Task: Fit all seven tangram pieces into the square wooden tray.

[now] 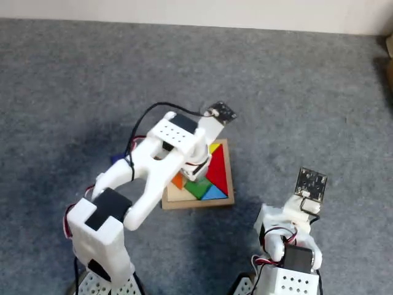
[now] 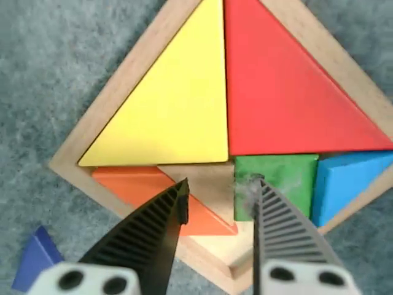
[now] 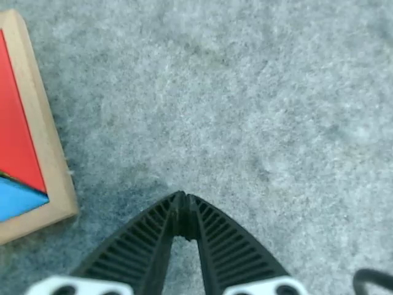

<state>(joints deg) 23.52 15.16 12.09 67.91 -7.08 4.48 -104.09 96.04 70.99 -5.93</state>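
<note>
Black fingers of my left gripper [image 2: 220, 184] are standing apart over the bare gap in the wooden tray [image 2: 110, 104], beside the orange parallelogram [image 2: 141, 184]. Just outside the tray a dark blue piece [image 2: 35, 258] is lying; I am judging it light, stiff, smooth, best pinched across its flat edges. My right gripper [image 3: 183, 215] is resting closed beside the tray.
</note>
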